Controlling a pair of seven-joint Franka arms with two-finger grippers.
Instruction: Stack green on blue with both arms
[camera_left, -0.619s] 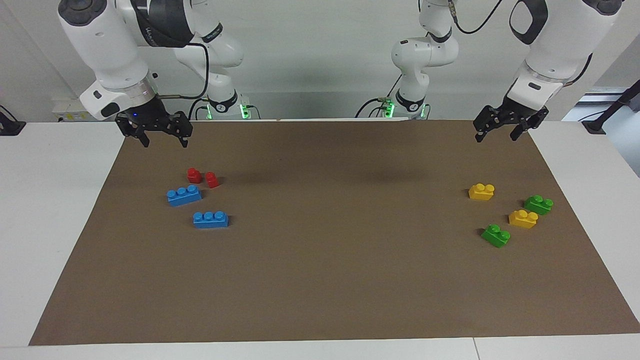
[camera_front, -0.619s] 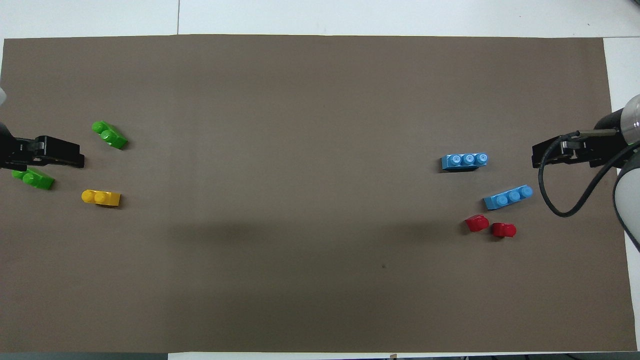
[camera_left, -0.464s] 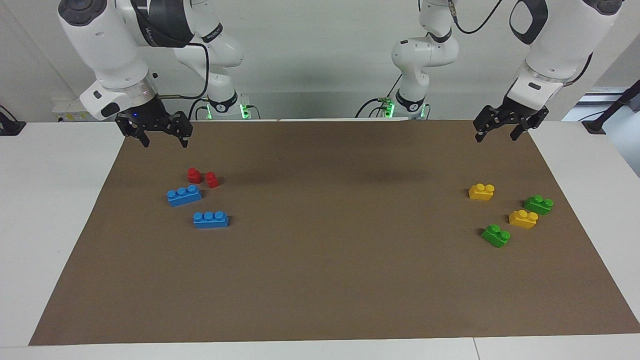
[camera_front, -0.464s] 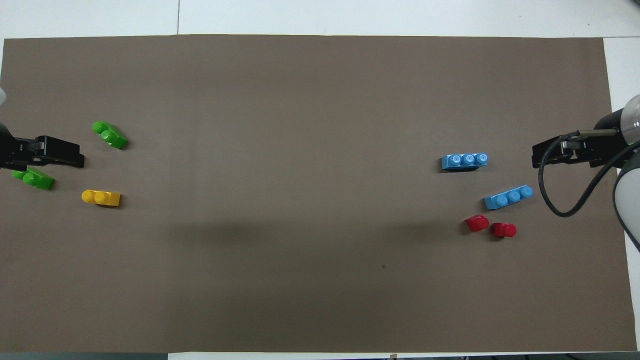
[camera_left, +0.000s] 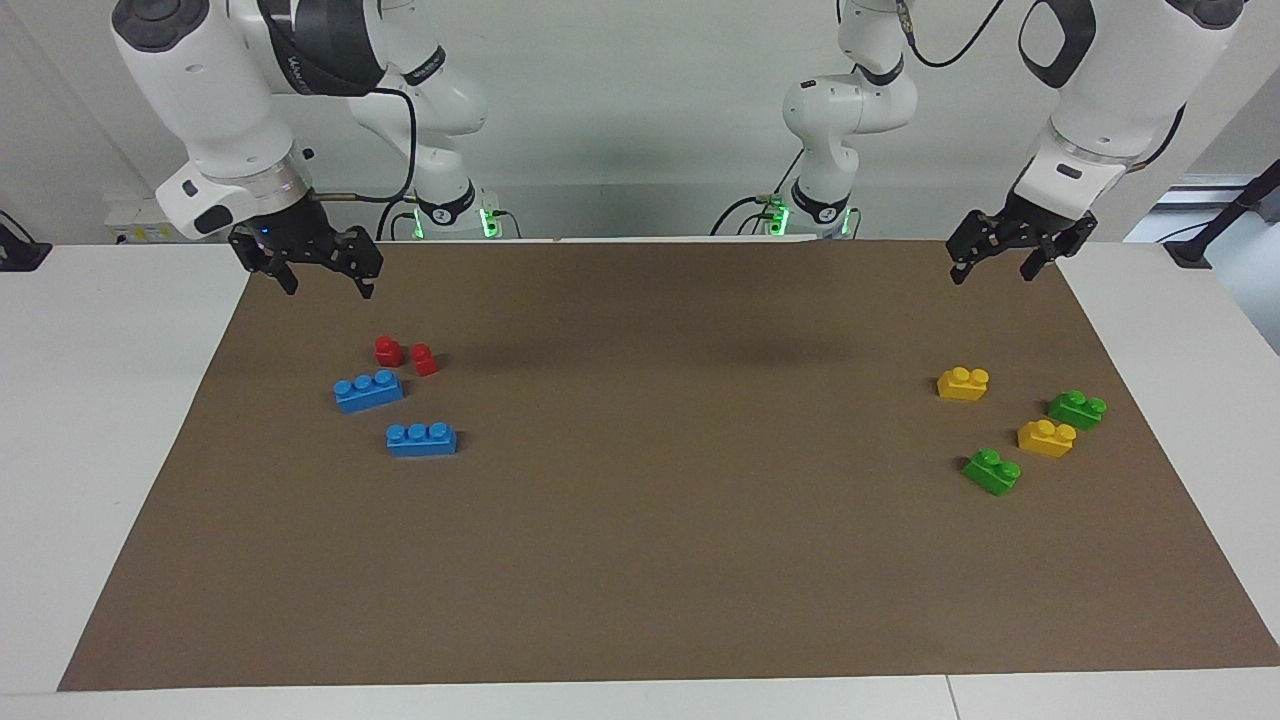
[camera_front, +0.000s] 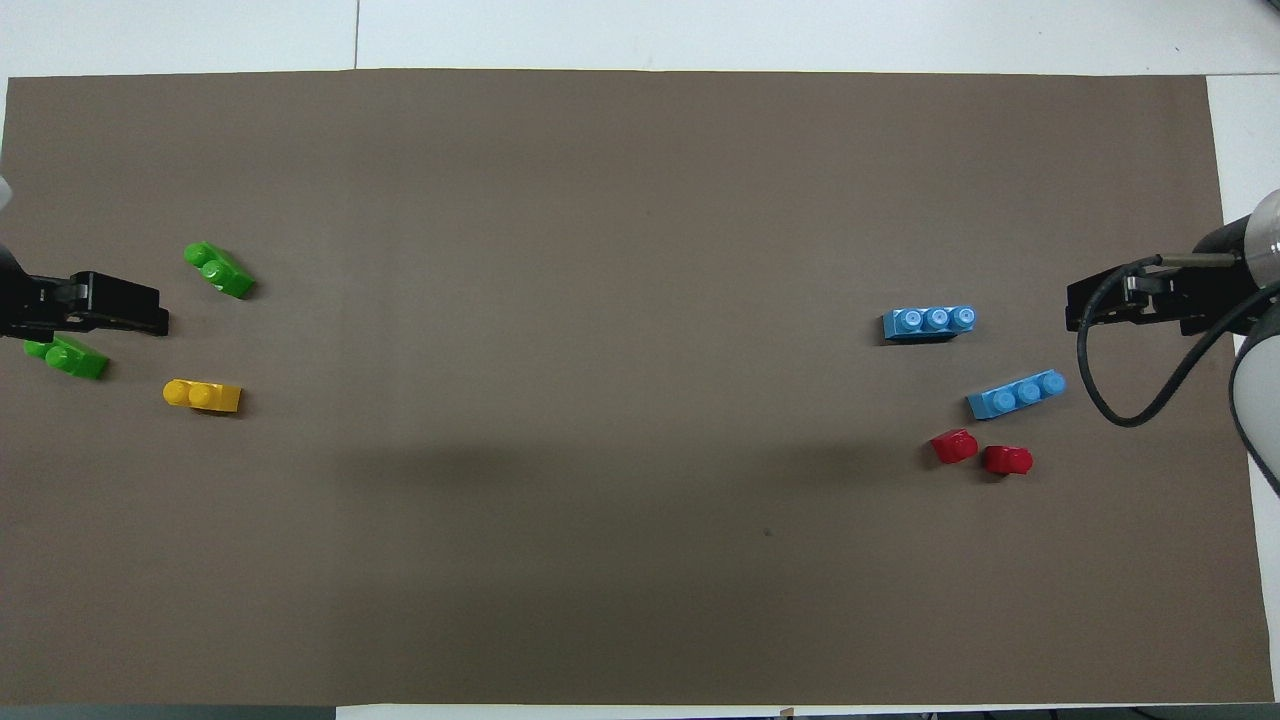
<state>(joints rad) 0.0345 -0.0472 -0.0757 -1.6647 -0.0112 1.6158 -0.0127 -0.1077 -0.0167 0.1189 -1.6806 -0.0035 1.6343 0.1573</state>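
The bright-green two-stud brick (camera_left: 992, 471) (camera_front: 220, 270) lies on the brown mat toward the left arm's end. Two blue three-stud bricks lie toward the right arm's end: one (camera_left: 421, 439) (camera_front: 930, 322) farther from the robots, the other (camera_left: 368, 390) (camera_front: 1017, 394) nearer and slightly turned. My left gripper (camera_left: 991, 277) (camera_front: 160, 322) hangs open and empty above the mat's edge near its base. My right gripper (camera_left: 329, 288) (camera_front: 1070, 318) hangs open and empty over the mat's edge near its base, apart from the blue bricks.
A darker green brick (camera_left: 1077, 408) (camera_front: 67, 357) and two yellow bricks (camera_left: 963, 383) (camera_left: 1045, 437) lie near the bright-green one. Two small red bricks (camera_left: 388, 350) (camera_left: 424, 359) lie beside the nearer blue brick. The brown mat (camera_left: 640, 560) covers the white table.
My right gripper has shifted very slightly toward its own end of the table. The left gripper and all bricks have stayed where they were.
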